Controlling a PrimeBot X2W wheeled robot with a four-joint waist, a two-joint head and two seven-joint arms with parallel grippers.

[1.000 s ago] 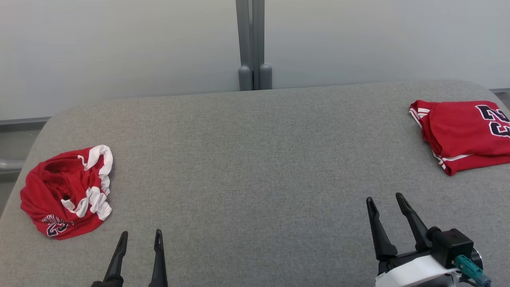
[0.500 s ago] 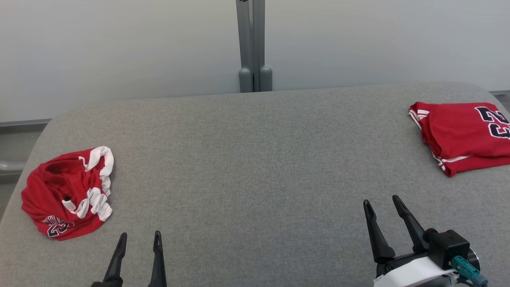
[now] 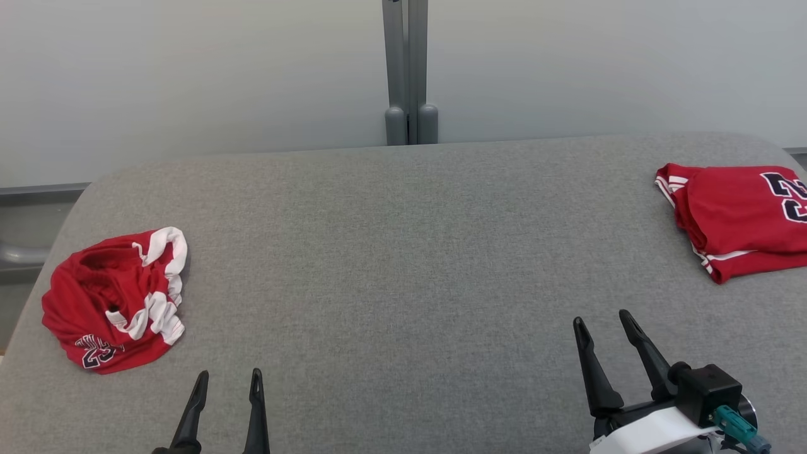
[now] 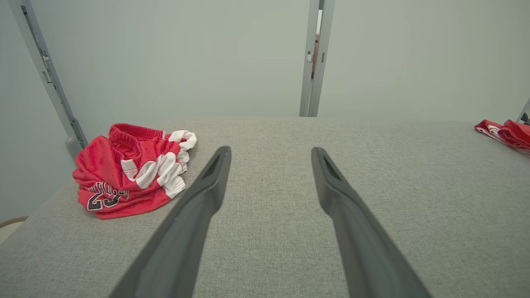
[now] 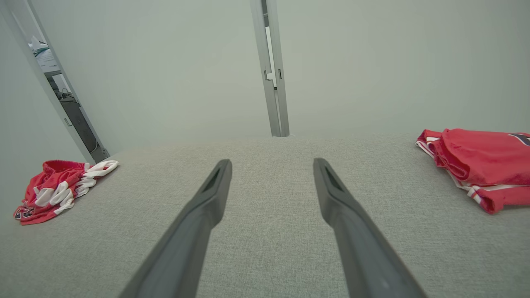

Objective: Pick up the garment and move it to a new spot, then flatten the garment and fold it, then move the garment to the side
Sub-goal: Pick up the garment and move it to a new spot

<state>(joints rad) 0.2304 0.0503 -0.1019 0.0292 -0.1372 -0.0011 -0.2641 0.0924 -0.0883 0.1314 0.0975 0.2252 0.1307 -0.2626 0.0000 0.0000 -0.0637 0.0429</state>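
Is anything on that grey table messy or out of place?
The red shorts near the left edge of the table lie in a crumpled heap, white trim bunched. The other red garment at the far right is neatly folded.

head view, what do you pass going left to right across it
crumpled red shorts → left hand, open → grey post at the back wall → right hand, open → folded red garment
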